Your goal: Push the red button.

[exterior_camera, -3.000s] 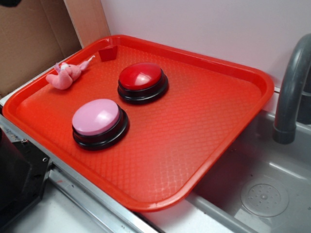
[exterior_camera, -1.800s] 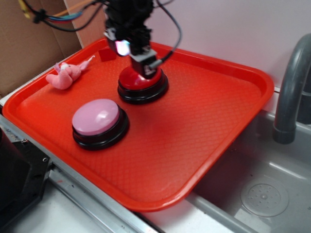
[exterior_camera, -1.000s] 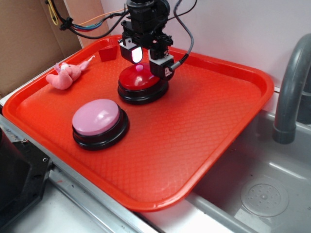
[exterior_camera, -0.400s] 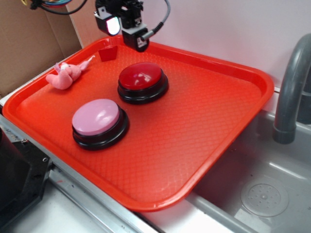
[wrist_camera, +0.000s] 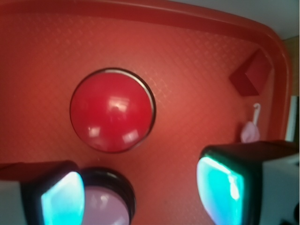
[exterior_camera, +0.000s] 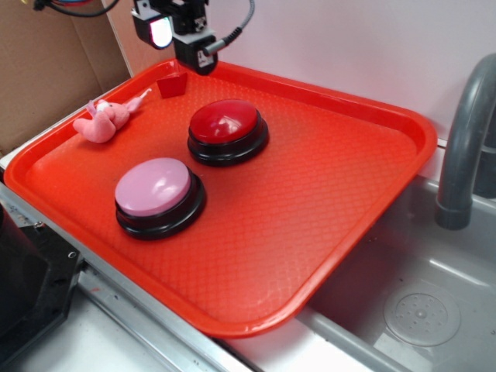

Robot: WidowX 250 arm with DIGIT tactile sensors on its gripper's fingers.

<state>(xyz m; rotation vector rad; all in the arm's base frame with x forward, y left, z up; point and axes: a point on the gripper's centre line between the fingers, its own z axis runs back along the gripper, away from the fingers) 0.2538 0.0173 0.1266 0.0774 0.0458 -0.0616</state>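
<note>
Bright even light, blurry wrist view

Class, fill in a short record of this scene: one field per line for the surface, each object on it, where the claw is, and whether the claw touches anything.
surface: red tray beside a sink
red button: toward the tray's back, on a black base
pink button: nearer the tray's front-left, same shape
red block: back-left corner of the tray
pink plush toy: left edge of the tray
claw: raised above the tray's back-left corner, fingers apart
contact: none; the claw is clear of the red button
</note>
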